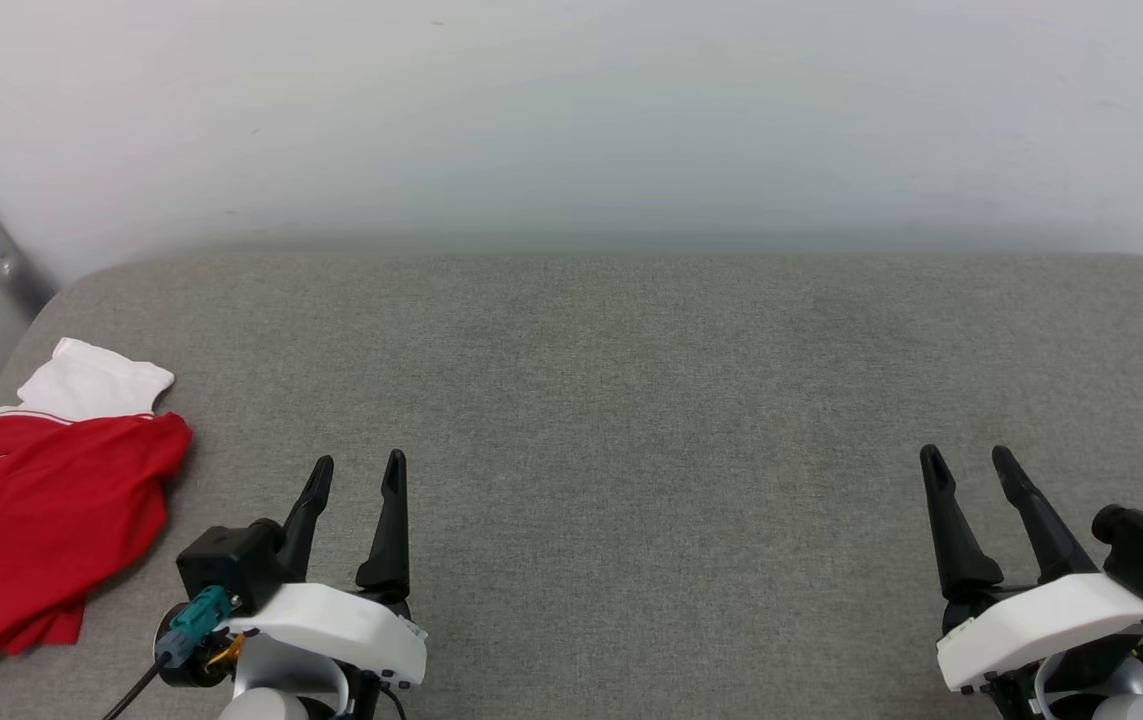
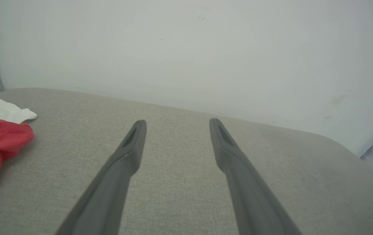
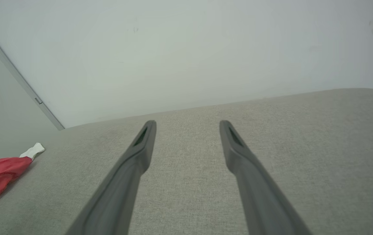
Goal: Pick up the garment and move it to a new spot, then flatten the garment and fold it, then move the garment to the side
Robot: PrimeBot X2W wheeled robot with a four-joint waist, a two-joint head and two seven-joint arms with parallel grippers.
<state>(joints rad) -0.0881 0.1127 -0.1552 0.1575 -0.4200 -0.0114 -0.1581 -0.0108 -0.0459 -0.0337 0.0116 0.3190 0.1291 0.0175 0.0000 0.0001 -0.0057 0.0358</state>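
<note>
Left end effector (image 1: pixel 359 460) and right end effector (image 1: pixel 965 452) spread wide, empty; left best pinches crumpled red jersey (image 1: pixel 41 520) by nearest edge

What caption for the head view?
Left gripper and right gripper, jaws open, over grey fabric surface; crumpled red T-shirt with white sleeve at its left edge.

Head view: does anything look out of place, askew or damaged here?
Only the garment: it lies bunched and unfolded at the far left edge of the grey padded surface, a white sleeve sticking out. The left gripper and right gripper are open, empty, clear of it. No damage visible.
</note>
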